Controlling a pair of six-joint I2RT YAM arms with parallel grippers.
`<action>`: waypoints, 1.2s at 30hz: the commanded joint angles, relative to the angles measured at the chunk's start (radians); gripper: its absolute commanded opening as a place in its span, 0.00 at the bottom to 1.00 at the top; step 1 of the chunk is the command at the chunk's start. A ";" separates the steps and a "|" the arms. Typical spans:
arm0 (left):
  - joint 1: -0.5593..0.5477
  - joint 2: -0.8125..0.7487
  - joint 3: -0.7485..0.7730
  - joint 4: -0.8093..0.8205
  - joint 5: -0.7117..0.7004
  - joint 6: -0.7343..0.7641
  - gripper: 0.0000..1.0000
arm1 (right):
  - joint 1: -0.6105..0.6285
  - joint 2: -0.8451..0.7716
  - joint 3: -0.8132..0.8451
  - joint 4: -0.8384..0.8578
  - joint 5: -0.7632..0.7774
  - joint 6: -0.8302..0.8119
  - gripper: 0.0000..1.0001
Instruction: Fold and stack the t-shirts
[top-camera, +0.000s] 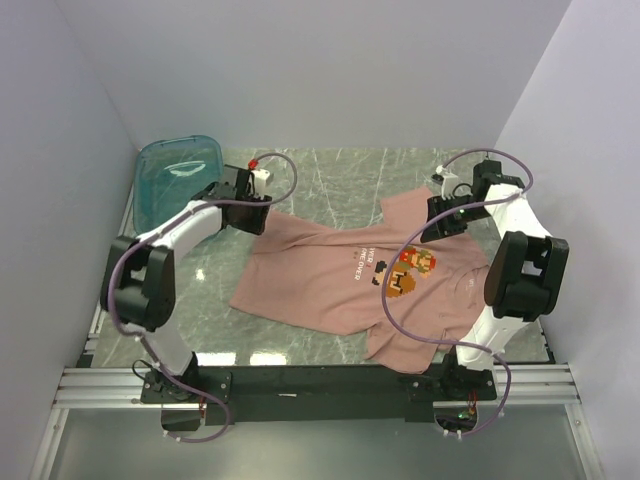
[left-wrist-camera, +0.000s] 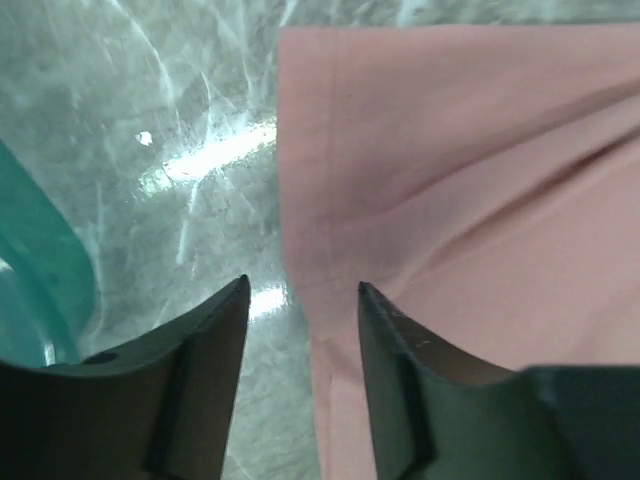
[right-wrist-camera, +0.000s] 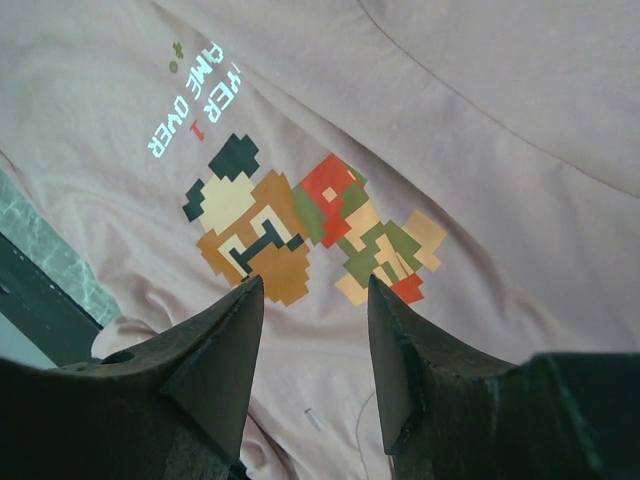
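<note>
The t-shirt (top-camera: 330, 280) lies flat and print-side up on the counter (top-camera: 330, 180). Its nearest part, a short sleeve, reaches almost to the rail where the arms are bolted, on the right. From there the body spreads left and far. Its long axis runs left to right with a slight tilt. The hem is on the left and the shoulders, as far as can be judged, on the right. The pixel print (top-camera: 410, 268) sits right of the middle.

The right gripper (right-wrist-camera: 315, 285) hangs over the chest just beyond that print, toward the far right sleeve. Its jaws stand apart and nothing is between them.

Farther left, the left gripper (left-wrist-camera: 303, 290) is at the far-left corner of the hem. Its jaws are released and hold no cloth. In its wrist view the hem edge runs up between the two fingers, so one finger is over bare counter and the other over pink fabric. This is the relation the next move depends on. The shirt lies to the right and near of this gripper, and the left arm is the closer one to the hem. A pinch here would have to catch the edge itself, not the counter beside it.

Beyond it, at the far left corner, stands a teal tub (top-camera: 178, 175), just clear of the shirt.
</note>
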 joint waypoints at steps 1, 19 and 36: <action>-0.030 -0.153 -0.058 0.098 0.059 0.101 0.55 | 0.000 -0.062 -0.006 0.031 -0.004 -0.013 0.53; -0.150 -0.043 -0.161 0.123 -0.002 0.394 0.43 | 0.002 -0.053 -0.017 0.027 -0.036 -0.007 0.53; -0.150 0.029 -0.129 0.170 -0.085 0.382 0.46 | 0.002 -0.051 -0.021 0.030 -0.037 -0.008 0.53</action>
